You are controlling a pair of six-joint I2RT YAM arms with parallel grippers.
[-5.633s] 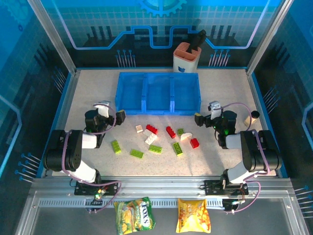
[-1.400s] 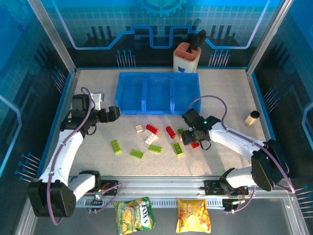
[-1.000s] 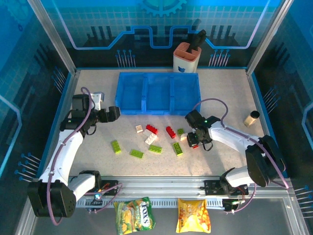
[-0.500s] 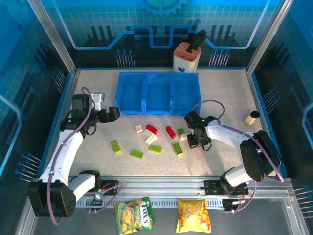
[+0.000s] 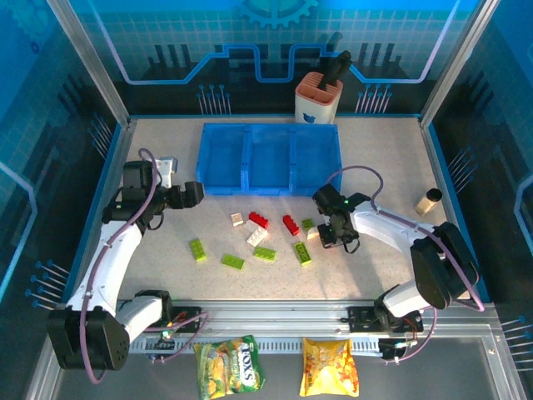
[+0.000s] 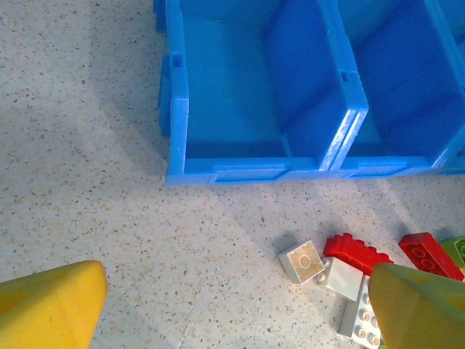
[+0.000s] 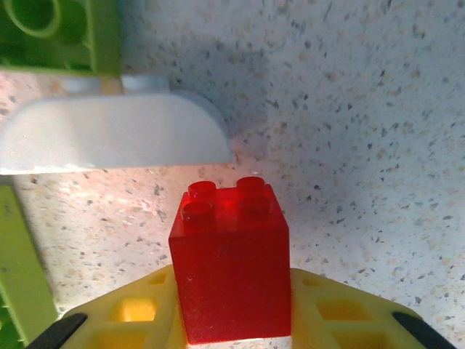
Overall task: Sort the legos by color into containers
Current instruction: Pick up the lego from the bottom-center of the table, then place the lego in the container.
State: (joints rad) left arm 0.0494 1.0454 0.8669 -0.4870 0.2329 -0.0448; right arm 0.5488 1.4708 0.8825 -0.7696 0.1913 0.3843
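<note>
**Red brick pinched in front of the containers**

The right gripper pinches a red brick just before the right end of the containers. Its long axis runs along the fingers, studs pointing away from the wrist. The left gripper hangs spread before their left end. The legos number three red, five green and four cream; there are three bins.

Robot lab test cell, possibly demo booth: speckled table boxed in by aluminium frame posts, blue wall panels printed with gear and circuit graphics, slotted mounting rail along near edge.
</note>
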